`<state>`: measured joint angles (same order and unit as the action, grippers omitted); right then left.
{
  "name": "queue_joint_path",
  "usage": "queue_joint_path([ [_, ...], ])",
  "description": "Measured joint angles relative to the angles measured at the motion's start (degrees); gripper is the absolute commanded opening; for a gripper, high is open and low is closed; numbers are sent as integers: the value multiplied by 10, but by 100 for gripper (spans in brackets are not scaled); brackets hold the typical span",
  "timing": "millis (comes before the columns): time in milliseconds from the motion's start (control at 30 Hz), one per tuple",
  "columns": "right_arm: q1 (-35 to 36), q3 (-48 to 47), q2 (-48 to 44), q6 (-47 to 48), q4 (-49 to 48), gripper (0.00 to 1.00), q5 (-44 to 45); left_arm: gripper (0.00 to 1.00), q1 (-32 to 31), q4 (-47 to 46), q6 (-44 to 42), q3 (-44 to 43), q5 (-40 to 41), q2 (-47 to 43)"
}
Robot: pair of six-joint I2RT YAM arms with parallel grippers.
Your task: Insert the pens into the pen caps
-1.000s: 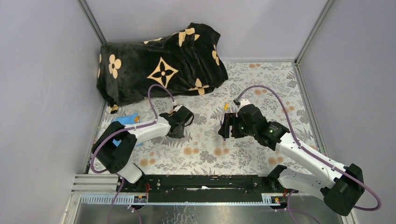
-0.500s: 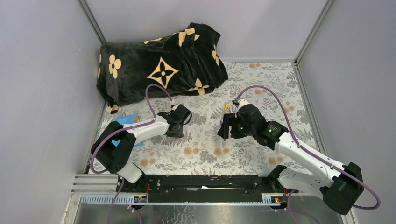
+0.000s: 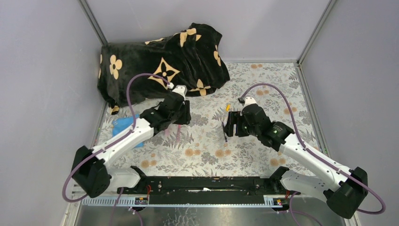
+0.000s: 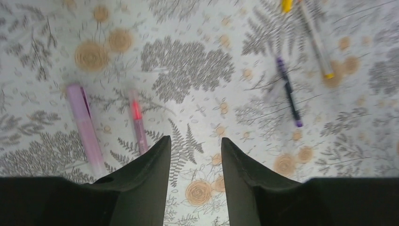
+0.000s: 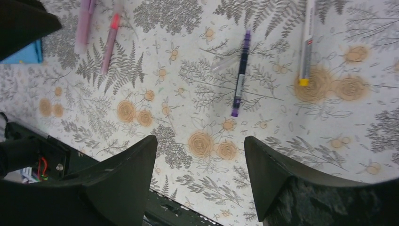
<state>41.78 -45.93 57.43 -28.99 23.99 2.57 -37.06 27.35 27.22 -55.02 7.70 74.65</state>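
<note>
Left pincer (image 4: 195, 140) and right pincer (image 5: 200, 139) both hang released, empty, so a sloppy grab could roll the purple pen (image 5: 240, 75) away.

A lilac pen (image 4: 84, 127) and a thinner pink-red pen (image 4: 138, 121) lie flat, side by side, almost parallel; well apart from them lies a dark blue pen (image 4: 288, 92); near it a white pen (image 4: 316, 40) with a yellow tip; an orange-yellow cap (image 4: 286, 4) lies just beside its other end.

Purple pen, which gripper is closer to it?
Right. The right gripper hangs beside the purple pen, which lies just ahead of it; the left gripper is farther off, above the pink pen.
</note>
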Motion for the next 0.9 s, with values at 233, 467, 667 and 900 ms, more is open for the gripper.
queue_joint_path([
  [233,-1,-73,53,38,53,74,53,51,1,-12,-22,-6,-9,-75],
  [467,-4,-107,142,72,83,73,53,53,4,-12,-26,-5,3,-120],
  [667,-25,-140,184,92,90,73,53,59,5,-12,-27,-5,20,-152],
  [900,-64,-155,210,105,85,72,50,59,9,-11,-33,1,38,-171],
])
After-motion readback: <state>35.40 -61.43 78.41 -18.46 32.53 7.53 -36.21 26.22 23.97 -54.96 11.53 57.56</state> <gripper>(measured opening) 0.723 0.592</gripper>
